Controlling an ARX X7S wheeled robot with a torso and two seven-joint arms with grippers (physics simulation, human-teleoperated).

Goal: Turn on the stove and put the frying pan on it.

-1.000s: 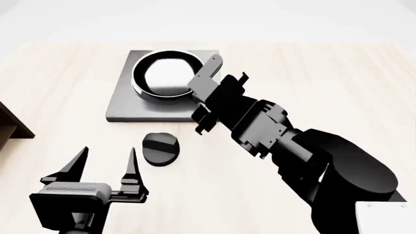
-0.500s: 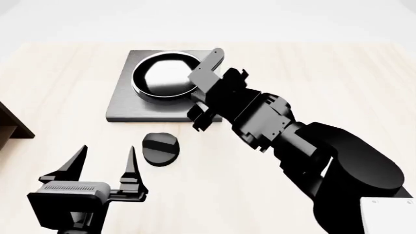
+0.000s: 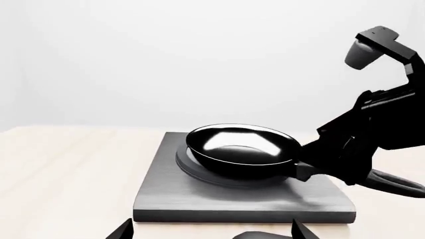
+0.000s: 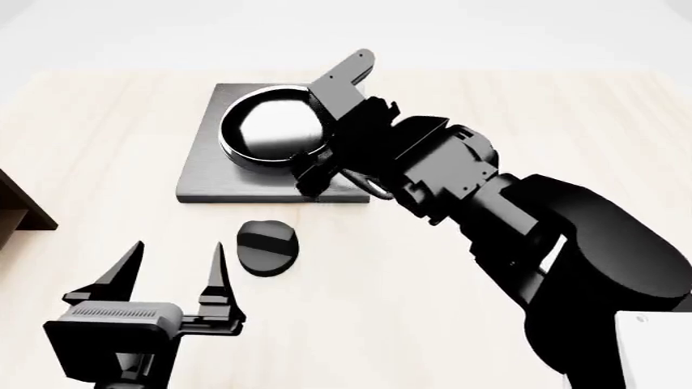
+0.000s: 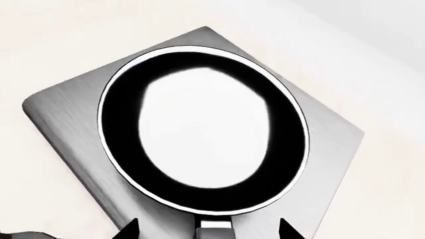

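Observation:
The frying pan (image 4: 271, 130), black with a glossy inside, sits on the burner rings of the grey stove (image 4: 206, 180). It also shows in the right wrist view (image 5: 202, 129) and the left wrist view (image 3: 239, 149). My right gripper (image 4: 320, 154) is open. Its fingertips stand wide apart on either side of the pan's handle (image 5: 216, 226), right at the pan's rim. My left gripper (image 4: 175, 271) is open and empty, low over the table in front of the stove (image 3: 246, 199).
A small round black knob (image 4: 266, 247) lies on the wooden table between the stove and my left gripper. A dark brown shelf (image 4: 16, 203) stands at the left edge. My right arm (image 4: 519, 227) reaches across the right half of the table.
My right arm has swung left and forward, bringing its gripper closer over the pan's handle end. The pan stays on the stove. My left gripper has not moved.

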